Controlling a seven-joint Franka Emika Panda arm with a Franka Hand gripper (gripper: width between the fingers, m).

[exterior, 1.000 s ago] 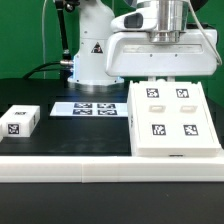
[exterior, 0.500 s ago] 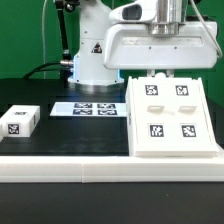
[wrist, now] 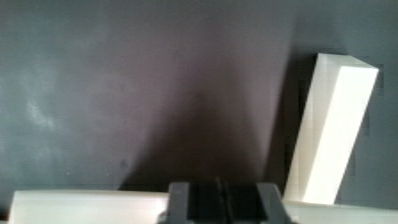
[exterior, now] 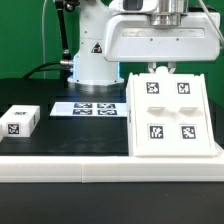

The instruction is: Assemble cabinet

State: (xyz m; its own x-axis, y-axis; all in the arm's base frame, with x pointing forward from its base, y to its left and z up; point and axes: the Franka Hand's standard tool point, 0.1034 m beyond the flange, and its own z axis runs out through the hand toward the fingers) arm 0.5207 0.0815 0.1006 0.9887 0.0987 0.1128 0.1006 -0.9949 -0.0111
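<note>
The cabinet (exterior: 168, 115) is a large white box tilted up at the exterior view's right, with four black-and-white tags on its top panel. My gripper (exterior: 160, 68) is against the cabinet's far edge, holding it tilted up. In the wrist view my gripper (wrist: 226, 203) has its dark fingers (wrist: 191, 205) close together with nothing between them. A long white bar-like piece (wrist: 329, 125) and a white surface (wrist: 80, 207) lie beside the fingers on the dark table; I cannot tell which parts they are.
A small white block (exterior: 20, 121) with two tags sits at the exterior view's left. The marker board (exterior: 90, 108) lies flat between it and the cabinet. The white robot base (exterior: 95, 50) stands behind. A white ledge (exterior: 110, 165) runs along the front.
My gripper and hand have risen with the cabinet's far end. The two far tags, fully visible before, still show fully. The cabinet has tipped up, its far end rising.
</note>
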